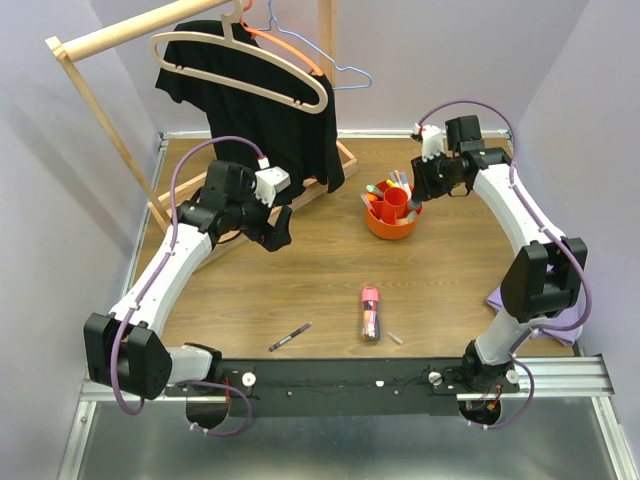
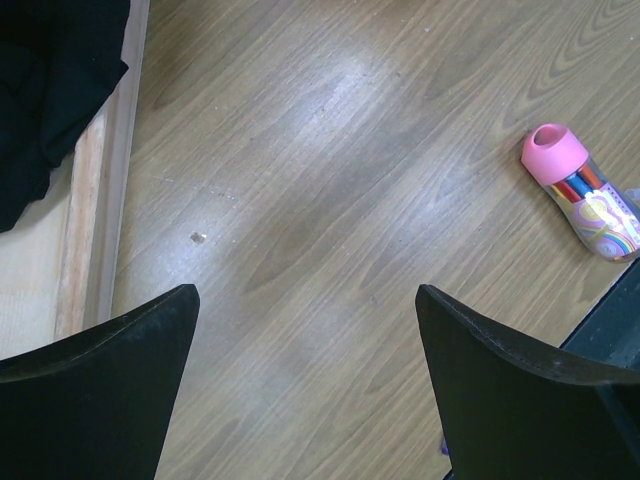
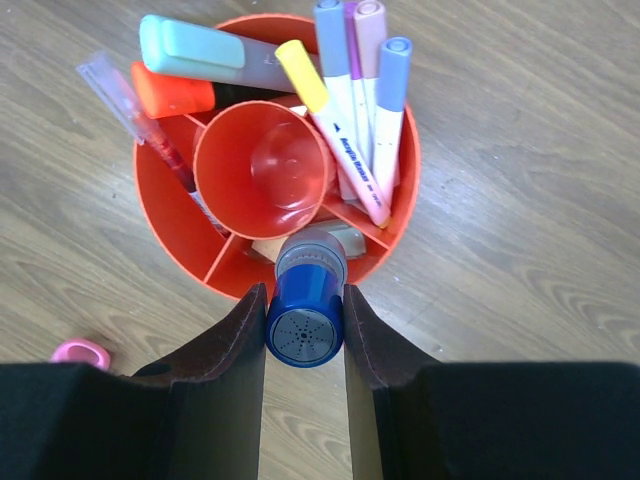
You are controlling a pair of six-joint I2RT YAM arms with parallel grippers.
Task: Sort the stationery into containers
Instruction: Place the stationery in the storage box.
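Observation:
The round orange organiser (image 1: 391, 222) stands at the right of the table middle and holds several markers and highlighters (image 3: 335, 130) around its central cup (image 3: 262, 168). My right gripper (image 1: 415, 205) is shut on a chunky blue marker (image 3: 305, 325), held upright over the organiser's near compartment (image 3: 160, 215). The stubby pink tube (image 1: 370, 312) lies on the table near the front, and also shows in the left wrist view (image 2: 580, 190). A slim dark pen (image 1: 290, 336) lies left of it. My left gripper (image 1: 278, 237) is open and empty above bare wood (image 2: 305, 300).
A wooden rack base (image 2: 95, 200) with a black shirt (image 1: 255, 100) on hangers stands at the back left, close to my left arm. A small white piece (image 1: 395, 338) lies near the tube. A purple cloth (image 1: 497, 297) lies by the right arm.

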